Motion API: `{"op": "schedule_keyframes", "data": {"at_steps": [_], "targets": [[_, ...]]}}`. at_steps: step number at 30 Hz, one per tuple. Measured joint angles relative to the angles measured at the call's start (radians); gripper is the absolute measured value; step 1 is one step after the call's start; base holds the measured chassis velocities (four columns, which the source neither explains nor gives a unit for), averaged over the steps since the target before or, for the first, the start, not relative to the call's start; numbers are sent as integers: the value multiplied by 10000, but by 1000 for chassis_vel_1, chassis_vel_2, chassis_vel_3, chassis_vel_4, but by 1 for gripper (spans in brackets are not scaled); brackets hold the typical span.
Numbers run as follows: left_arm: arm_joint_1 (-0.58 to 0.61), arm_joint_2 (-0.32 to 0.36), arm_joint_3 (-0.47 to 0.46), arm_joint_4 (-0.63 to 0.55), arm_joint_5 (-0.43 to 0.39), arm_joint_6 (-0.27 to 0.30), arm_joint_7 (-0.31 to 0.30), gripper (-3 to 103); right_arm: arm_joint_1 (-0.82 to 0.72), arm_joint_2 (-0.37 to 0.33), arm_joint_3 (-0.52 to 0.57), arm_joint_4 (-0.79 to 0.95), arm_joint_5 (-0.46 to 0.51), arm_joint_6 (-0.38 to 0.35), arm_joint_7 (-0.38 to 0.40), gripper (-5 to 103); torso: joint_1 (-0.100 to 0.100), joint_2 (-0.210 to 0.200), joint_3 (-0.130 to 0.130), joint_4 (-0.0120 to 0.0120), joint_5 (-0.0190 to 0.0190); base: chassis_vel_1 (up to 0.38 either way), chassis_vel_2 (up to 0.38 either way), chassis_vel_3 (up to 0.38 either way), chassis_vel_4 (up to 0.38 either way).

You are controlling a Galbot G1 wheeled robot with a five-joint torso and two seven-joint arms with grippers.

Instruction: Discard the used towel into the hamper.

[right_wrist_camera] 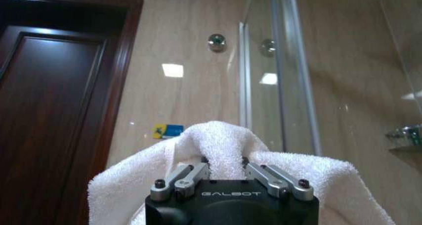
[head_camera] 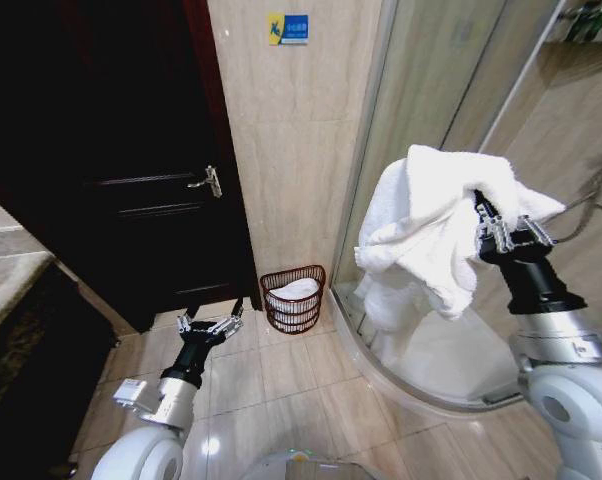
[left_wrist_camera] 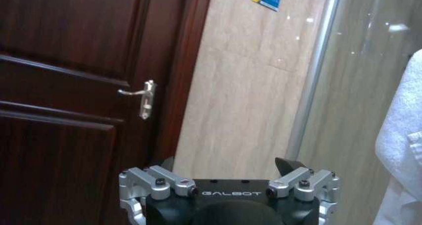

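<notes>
Right of hamper (head_camera: 293,298), well apart, towel (head_camera: 436,225) in right gripper (head_camera: 483,222)

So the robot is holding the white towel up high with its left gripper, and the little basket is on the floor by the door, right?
Not quite. The right gripper is the one holding the white towel up high, as the head view shows. The left gripper is low and open, holding nothing. The rest is right: the little basket sits on the floor by the dark door.

hamper (head_camera: 293,298) on floor against wall, door (head_camera: 101,150) left, towel (head_camera: 431,225) right
</notes>
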Motion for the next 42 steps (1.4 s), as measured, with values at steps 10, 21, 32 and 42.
{"op": "schedule_keyframes", "data": {"at_steps": [10,21,32,42], "targets": [[0,1,0,-1,0,0,0,100,32,6,-45,0,1,21,-3,14,1,-2,1,1,3,239,256,-236,-225],[0,1,0,0,0,0,-2,100,31,-6,-87,1,36,70,46,14,2,-2,1,1,8,128,101,-91,-95],[0,0,0,0,0,0,0,100,1,21,-149,-1,-19,84,58,14,1,-2,1,1,-2,-44,-44,31,29],[0,0,0,0,0,0,0,100,-23,43,-163,-1,-74,85,-28,14,1,-2,1,0,4,0,0,0,0]]}}
